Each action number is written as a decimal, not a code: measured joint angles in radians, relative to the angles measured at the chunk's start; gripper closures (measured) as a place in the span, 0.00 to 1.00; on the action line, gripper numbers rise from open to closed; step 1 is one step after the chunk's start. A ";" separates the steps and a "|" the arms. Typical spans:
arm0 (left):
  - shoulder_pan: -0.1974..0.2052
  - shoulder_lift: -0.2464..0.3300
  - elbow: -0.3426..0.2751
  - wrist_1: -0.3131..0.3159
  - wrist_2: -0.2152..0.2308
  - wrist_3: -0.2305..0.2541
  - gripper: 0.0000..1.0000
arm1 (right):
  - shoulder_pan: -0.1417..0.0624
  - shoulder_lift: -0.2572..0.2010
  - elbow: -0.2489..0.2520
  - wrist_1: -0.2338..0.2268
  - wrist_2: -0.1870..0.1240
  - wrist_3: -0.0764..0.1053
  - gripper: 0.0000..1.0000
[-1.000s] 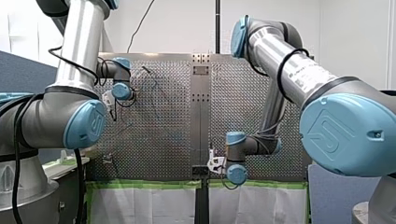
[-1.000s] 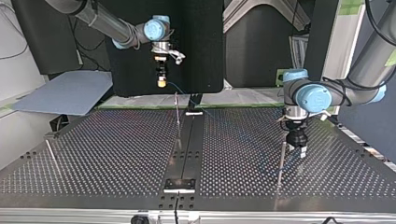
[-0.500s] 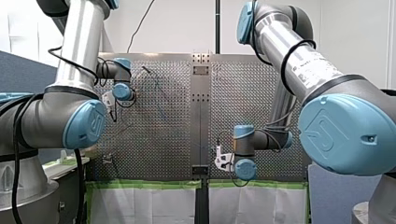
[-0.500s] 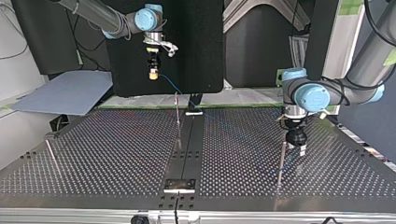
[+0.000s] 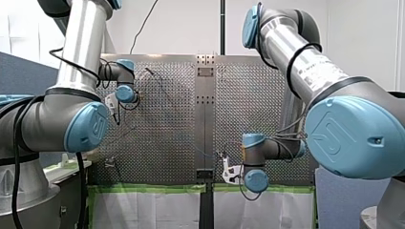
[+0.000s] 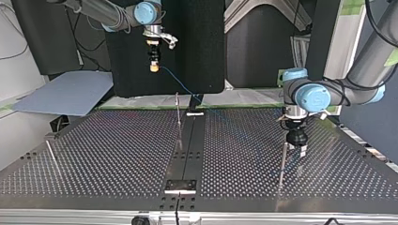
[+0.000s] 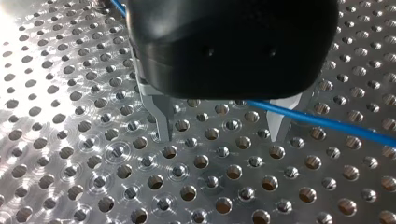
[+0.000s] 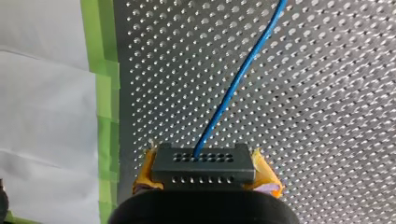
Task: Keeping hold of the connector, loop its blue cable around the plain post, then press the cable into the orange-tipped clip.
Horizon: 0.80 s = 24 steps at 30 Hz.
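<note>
Connector (image 8: 203, 169) clamped between right gripper (image 8: 205, 171) pads, cable (image 8: 238, 79) running ahead over table (image 8: 327, 116), tape (image 8: 105, 93) edge beside. Left gripper (image 7: 222, 126) fingers apart, cable crossing one.

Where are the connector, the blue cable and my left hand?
connector (image 8: 203, 168), right wrist view: middle of its dark face
blue cable (image 8: 236, 84), right wrist view: stretch ahead of connector
left hand (image 7: 220, 135), left wrist view: midway between its fingertips

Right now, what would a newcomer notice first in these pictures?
My right gripper, raised high at the top view's left, grips a dark connector between yellow pads, its blue cable slanting down toward the perforated table. My left gripper hovers open, low beside a thin post at that view's right.
</note>
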 joint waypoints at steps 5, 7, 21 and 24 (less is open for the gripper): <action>0.000 0.000 0.000 0.001 0.000 -0.011 0.01 | -0.023 0.030 -0.001 -0.044 -0.011 0.009 1.00; -0.001 0.000 0.000 0.002 0.001 -0.023 0.01 | -0.039 0.033 -0.001 -0.058 -0.025 0.010 1.00; 0.007 0.001 -0.029 0.032 0.017 -0.127 0.01 | -0.127 0.036 -0.001 -0.061 -0.157 -0.012 1.00; 0.010 0.001 -0.045 0.044 0.020 -0.157 0.01 | -0.125 0.035 -0.001 -0.061 -0.175 -0.018 1.00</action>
